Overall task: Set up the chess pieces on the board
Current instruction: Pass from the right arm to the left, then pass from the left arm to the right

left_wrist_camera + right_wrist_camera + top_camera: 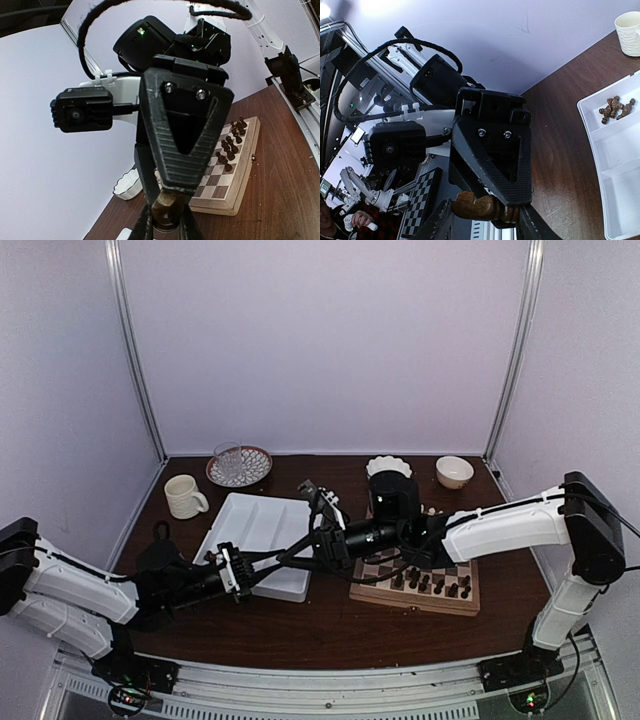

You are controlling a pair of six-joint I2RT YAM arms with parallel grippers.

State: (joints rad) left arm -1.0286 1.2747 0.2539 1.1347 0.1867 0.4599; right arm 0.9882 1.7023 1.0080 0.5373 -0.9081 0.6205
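Two grippers meet on one dark brown chess piece (pixel 479 206) in mid-air, near the middle of the top view, above the brown table (pixel 330 635). The right gripper (pixel 487 222) is opening, with the piece lengthwise between its fingers, so it lies crosswise at the bottom of the right wrist view. The left gripper (pixel 166 226) is closed on the same piece, which shows end-on at the bottom centre of the left wrist view.

The board (pixel 412 601) lies flat, right of centre in the top view. A cluster of dark chess pieces (pixel 437 583) stands on the rows along its lower edge. A white divided tray (pixel 250 515) lies left of the board, apart from it. A few loose chessmen (pixel 615 107) lie heaped in one of its compartments, at the right edge of the right wrist view. A cream mug (pixel 183 496) stands to the upper left of the tray.
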